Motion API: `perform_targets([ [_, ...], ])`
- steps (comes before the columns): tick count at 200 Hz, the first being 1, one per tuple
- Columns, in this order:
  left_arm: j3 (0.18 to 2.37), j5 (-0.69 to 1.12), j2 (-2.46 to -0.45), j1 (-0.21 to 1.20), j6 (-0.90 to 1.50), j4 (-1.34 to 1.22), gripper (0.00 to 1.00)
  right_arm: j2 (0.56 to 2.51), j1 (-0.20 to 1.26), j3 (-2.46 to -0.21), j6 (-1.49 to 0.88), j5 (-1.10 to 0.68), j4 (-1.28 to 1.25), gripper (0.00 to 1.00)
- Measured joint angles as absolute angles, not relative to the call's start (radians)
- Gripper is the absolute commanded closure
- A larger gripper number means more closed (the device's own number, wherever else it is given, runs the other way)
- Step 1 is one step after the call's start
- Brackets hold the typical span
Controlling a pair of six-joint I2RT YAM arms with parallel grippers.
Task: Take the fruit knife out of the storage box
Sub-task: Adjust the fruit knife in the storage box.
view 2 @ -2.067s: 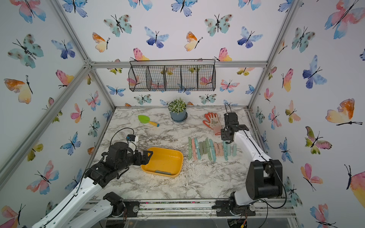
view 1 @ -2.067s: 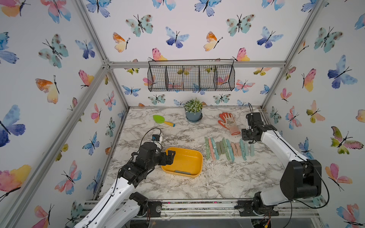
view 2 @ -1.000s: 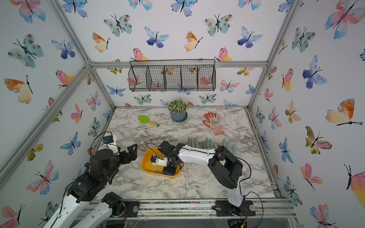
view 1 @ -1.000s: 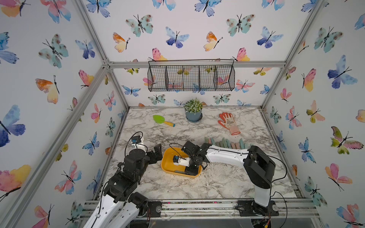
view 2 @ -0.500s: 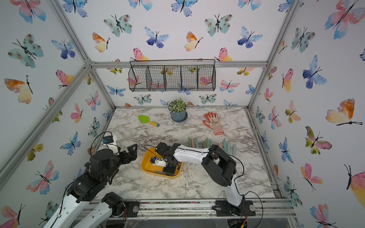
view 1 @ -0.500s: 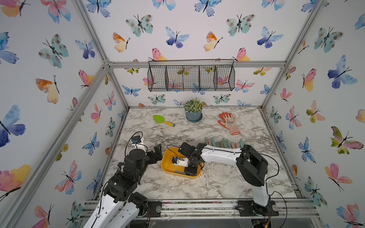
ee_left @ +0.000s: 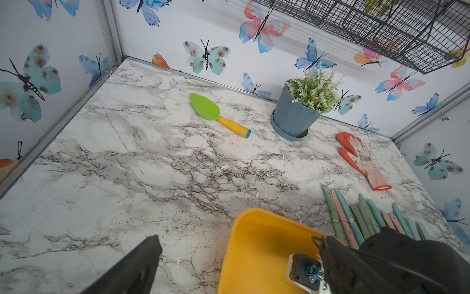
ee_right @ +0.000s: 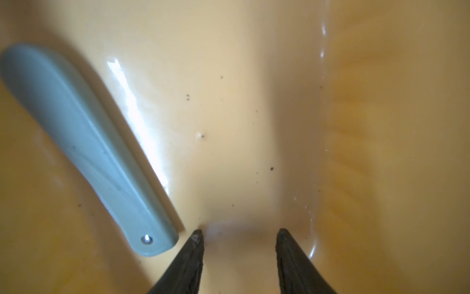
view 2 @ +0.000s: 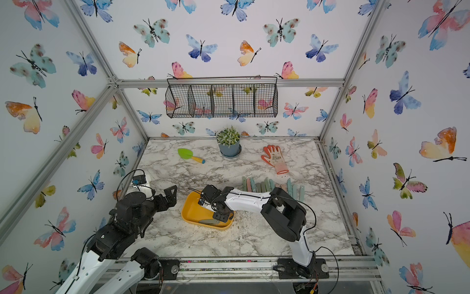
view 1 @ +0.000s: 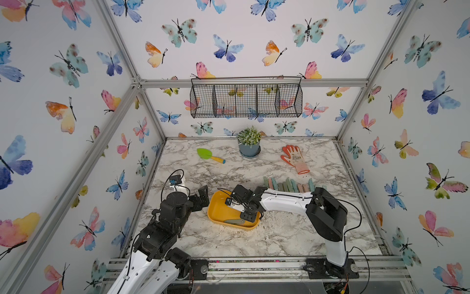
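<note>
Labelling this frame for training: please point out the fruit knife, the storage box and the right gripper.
fruit knife (ee_right: pixel 89 150): right wrist view, middle of its blue-grey body.
storage box (view 1: pixel 218 211): in a top view, bare yellow floor.
right gripper (ee_right: pixel 239 230): right wrist view, midway between fingertips.

The marble-patterned table (view 1: pixel 279 241) carries a few things directly. Toward its far edge lie a green trowel (view 1: pixel 209 155) with a yellow handle, an upright grey-blue pot (view 1: pixel 249 149) of greenery, and an orange glove (view 1: pixel 295 159) lying flat. Closer in, a row of pastel sticks (view 1: pixel 290 183) lies side by side. The yellow storage box (view 1: pixel 218 211) sits flat nearer the front edge, with pale crumbs (view 1: pixel 277 219) scattered just beside it
</note>
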State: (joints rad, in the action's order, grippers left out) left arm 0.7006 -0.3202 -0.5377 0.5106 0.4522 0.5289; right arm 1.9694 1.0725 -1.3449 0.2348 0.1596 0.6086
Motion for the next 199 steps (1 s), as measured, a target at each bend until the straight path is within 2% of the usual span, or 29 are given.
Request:
perform_targets([
  [42,0.701,-0.32,-0.538,0.511,0.453,0.529,0.02,1.935,1.072,-1.337,0.255,0.126,0.582,0.49],
  [97,0.701,-0.32,-0.537,0.511,0.454,0.529,0.02,1.85,1.072,-1.331,0.364,-0.113,0.544,0.46],
  [137,0.701,-0.321,-0.537,0.511,0.454,0.53,0.01,1.919,1.072,-1.339,0.417,-0.207,0.545,0.45],
  [199,0.701,-0.335,-0.539,0.511,0.454,0.531,0.02,2.039,1.072,-1.401,0.464,-0.202,0.544,0.45],
])
